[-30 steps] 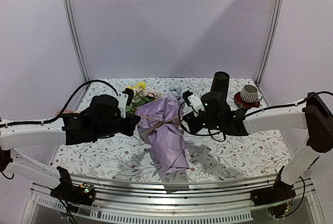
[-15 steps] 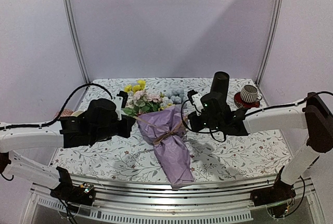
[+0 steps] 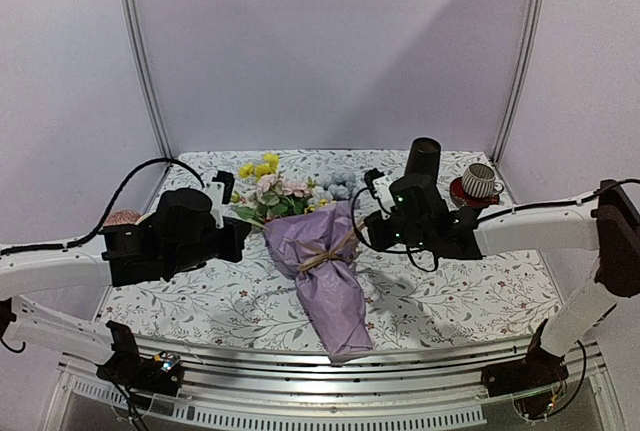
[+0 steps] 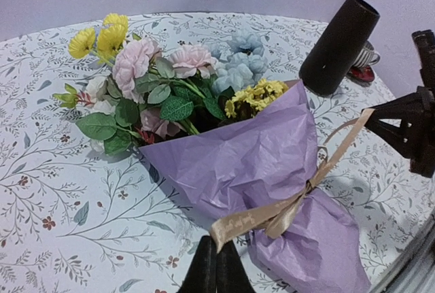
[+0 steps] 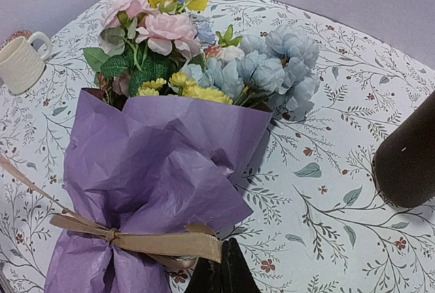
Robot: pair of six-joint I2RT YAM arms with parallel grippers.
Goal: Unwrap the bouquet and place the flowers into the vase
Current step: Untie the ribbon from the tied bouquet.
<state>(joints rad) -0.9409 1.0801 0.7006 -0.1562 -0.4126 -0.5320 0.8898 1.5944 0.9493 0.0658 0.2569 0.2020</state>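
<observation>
The bouquet [image 3: 325, 271] lies on the table in crinkled purple paper, cone tip toward the near edge. A tan ribbon [image 4: 272, 215] is tied round its waist. The flowers [image 3: 285, 191], pink, yellow and pale blue, spread out at its far end. My left gripper [image 3: 256, 235] is to the left of the wrap, shut on one ribbon end [image 4: 221, 230]. My right gripper [image 3: 362, 234] is to its right, shut on the other ribbon end [image 5: 207, 244]. Both ends are drawn out from the knot [image 5: 109, 234]. The black vase [image 3: 421, 163] stands upright behind the right gripper.
A ribbed cup on a red saucer [image 3: 479, 183] stands right of the vase. A cream mug [image 5: 20, 62] sits near the table's far left. The floral tablecloth [image 3: 470, 291] covers the table up to the metal rail at the near edge.
The bouquet has tipped down flat, so the flowers now show behind the paper. The left gripper has drawn back leftward and the ribbon ends are pulled further apart.
</observation>
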